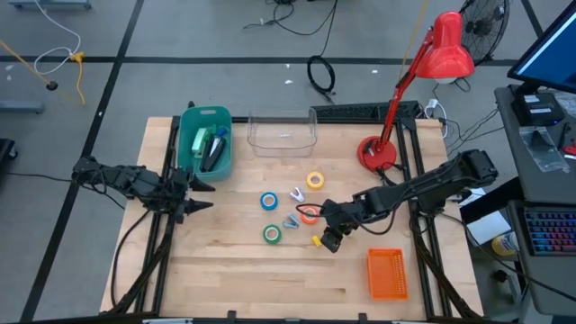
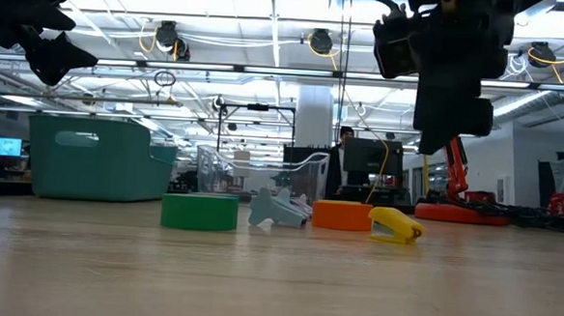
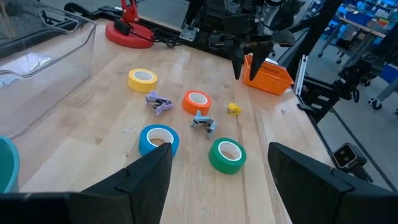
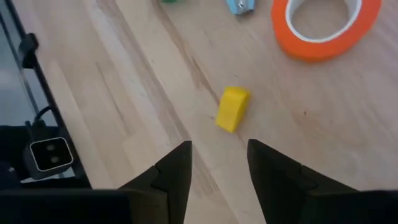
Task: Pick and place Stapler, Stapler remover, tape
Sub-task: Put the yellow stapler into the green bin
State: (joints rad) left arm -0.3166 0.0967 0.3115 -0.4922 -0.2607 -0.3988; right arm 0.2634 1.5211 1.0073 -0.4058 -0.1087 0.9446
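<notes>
Four tape rolls lie flat mid-table: yellow (image 1: 315, 180), blue (image 1: 269, 201), orange (image 1: 309, 214) and green (image 1: 272, 234). Between them lie two staple removers, a purple one (image 1: 297, 193) and a grey-blue one (image 1: 291, 220). A small yellow piece (image 4: 233, 109) lies on the wood beside the orange roll. My right gripper (image 4: 219, 158) hangs open just above and short of it, slanting down. Dark and green stapler-like things (image 1: 211, 147) lie in the teal bin (image 1: 191, 121). My left gripper (image 3: 217, 180) waits open at the table's left, raised.
A clear plastic box (image 1: 282, 132) stands at the far edge beside the teal bin. A red desk lamp (image 1: 378, 153) stands at the far right. An orange basket (image 1: 387, 273) sits near the front right. Bare wood lies along the near edge.
</notes>
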